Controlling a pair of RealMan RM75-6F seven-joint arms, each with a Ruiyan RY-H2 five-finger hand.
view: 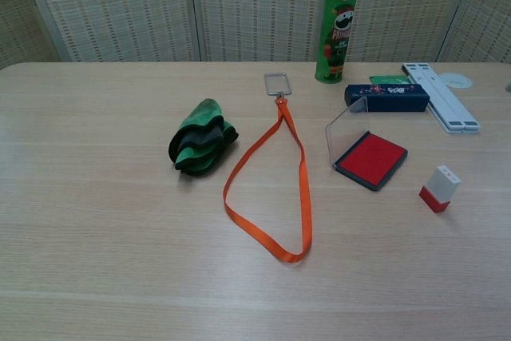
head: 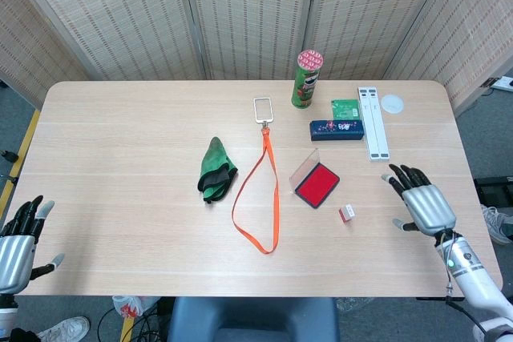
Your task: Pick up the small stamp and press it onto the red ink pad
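The small white stamp with a red base lies on the table just right of the red ink pad, whose clear lid stands open. My right hand hovers over the table to the right of the stamp, fingers spread, holding nothing. My left hand hangs off the table's front left corner, fingers apart and empty. Neither hand shows clearly in the chest view.
A green chip can, a dark blue case, a green packet, a white folding stand and a round lid sit at the back right. An orange lanyard and a green cloth lie mid-table.
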